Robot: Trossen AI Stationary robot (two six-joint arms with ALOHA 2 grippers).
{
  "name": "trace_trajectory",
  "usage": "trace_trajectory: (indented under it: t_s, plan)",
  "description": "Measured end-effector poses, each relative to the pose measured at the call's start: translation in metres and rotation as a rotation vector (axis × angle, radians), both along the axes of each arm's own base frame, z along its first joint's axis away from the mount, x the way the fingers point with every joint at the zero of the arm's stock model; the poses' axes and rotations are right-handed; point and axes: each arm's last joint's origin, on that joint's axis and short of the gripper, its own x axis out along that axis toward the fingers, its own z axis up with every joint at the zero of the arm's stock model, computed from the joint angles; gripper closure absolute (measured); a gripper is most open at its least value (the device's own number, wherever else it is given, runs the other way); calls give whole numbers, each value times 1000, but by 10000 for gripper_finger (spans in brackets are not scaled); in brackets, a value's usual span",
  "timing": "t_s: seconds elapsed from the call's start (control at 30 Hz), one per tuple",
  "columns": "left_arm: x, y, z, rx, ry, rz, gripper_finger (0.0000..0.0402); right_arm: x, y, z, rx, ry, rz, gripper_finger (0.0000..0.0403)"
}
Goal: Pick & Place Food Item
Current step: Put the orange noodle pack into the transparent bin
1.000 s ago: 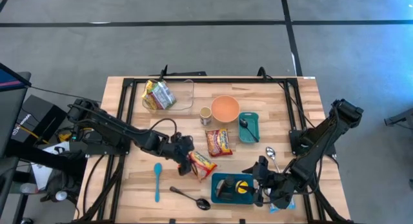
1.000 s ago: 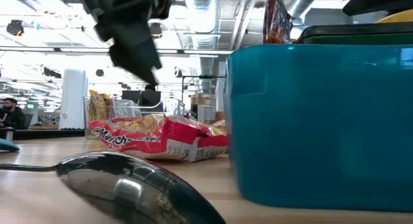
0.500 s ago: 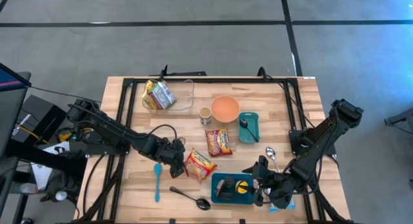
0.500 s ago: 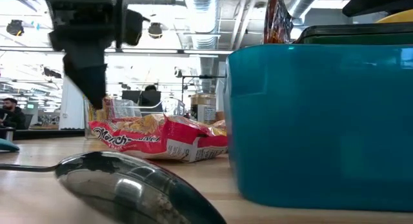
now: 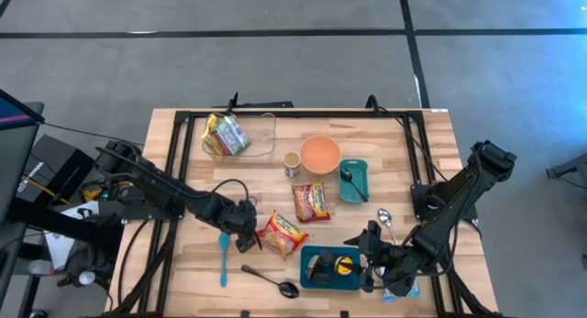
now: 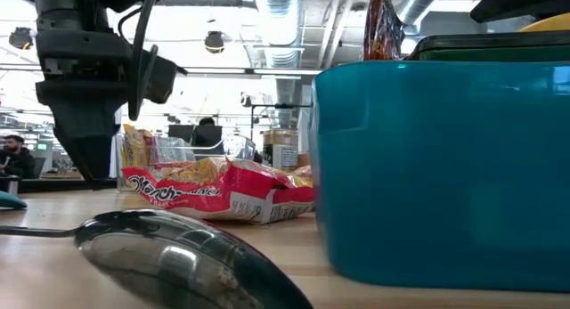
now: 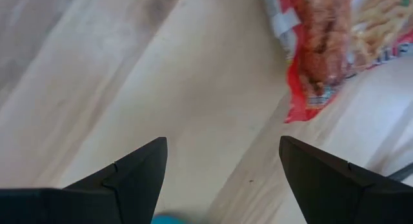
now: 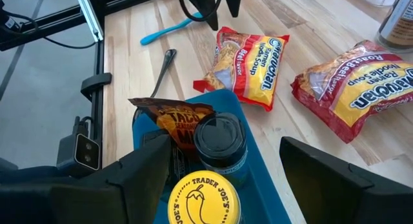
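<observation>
A red and yellow ramen packet (image 5: pixel 283 233) lies flat on the wooden table; it also shows in the left wrist view (image 7: pixel 335 50) and the low view (image 6: pixel 205 191). My left gripper (image 5: pixel 249 237) is open and empty just to the left of it, fingers pointing down over bare wood (image 7: pixel 222 166). A second ramen packet (image 5: pixel 312 202) lies a little farther back. My right gripper (image 5: pixel 359 263) is open at the right end of a blue tray (image 5: pixel 316 274), its fingers on either side of a yellow-lidded jar (image 8: pixel 203 198).
The blue tray holds the yellow-lidded jar, a black-lidded jar (image 8: pixel 221 143) and a taco packet (image 8: pixel 171 117). A blue spoon (image 5: pixel 224 257), a black spoon (image 5: pixel 271 279), an orange bowl (image 5: pixel 320 153), a cup (image 5: pixel 292 164), a teal dish (image 5: pixel 354 180), a clear container (image 5: pixel 240 135).
My left gripper has drawn back from the near ramen packet toward the table's left and near edges, coming lower. The packet lies where it was. My right arm has kept still.
</observation>
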Motion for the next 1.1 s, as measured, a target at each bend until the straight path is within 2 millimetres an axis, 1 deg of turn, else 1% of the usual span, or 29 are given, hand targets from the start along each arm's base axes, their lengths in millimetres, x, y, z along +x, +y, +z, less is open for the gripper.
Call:
trace_trajectory:
  t_s: [0.2, 0.33, 0.47, 0.6, 0.7, 0.8, 0.93, 1.0, 1.1]
  plan:
    - [-4, 0, -8, -28, 0, -39, 108, 0, 0, 0, 1, 0, 0, 117]
    - [-4, 1, -4, -30, -14, -52, 108, 0, 0, 0, 0, 0, 0, 117]
    - [-8, 2, 10, -34, -70, -89, 108, 1, 0, 0, 2, -2, -2, 117]
    - [-13, 9, 34, -14, -186, -75, 108, 2, -1, 0, -8, -10, -15, 117]
    - [-21, 17, 43, -39, -289, -45, 108, 2, -2, 0, -14, -15, -22, 117]
    - [-31, 26, 36, -149, -376, 68, 108, 2, -2, 0, -21, -21, -30, 117]
    - [-47, 37, 16, -285, -416, 271, 108, 3, -3, 1, -35, -27, -32, 117]
    - [-55, 39, 7, -320, -432, 309, 108, 4, -4, 1, -34, -27, -37, 117]
    - [-60, 40, -1, -352, -466, 304, 108, 7, -7, 1, -40, -26, -45, 117]
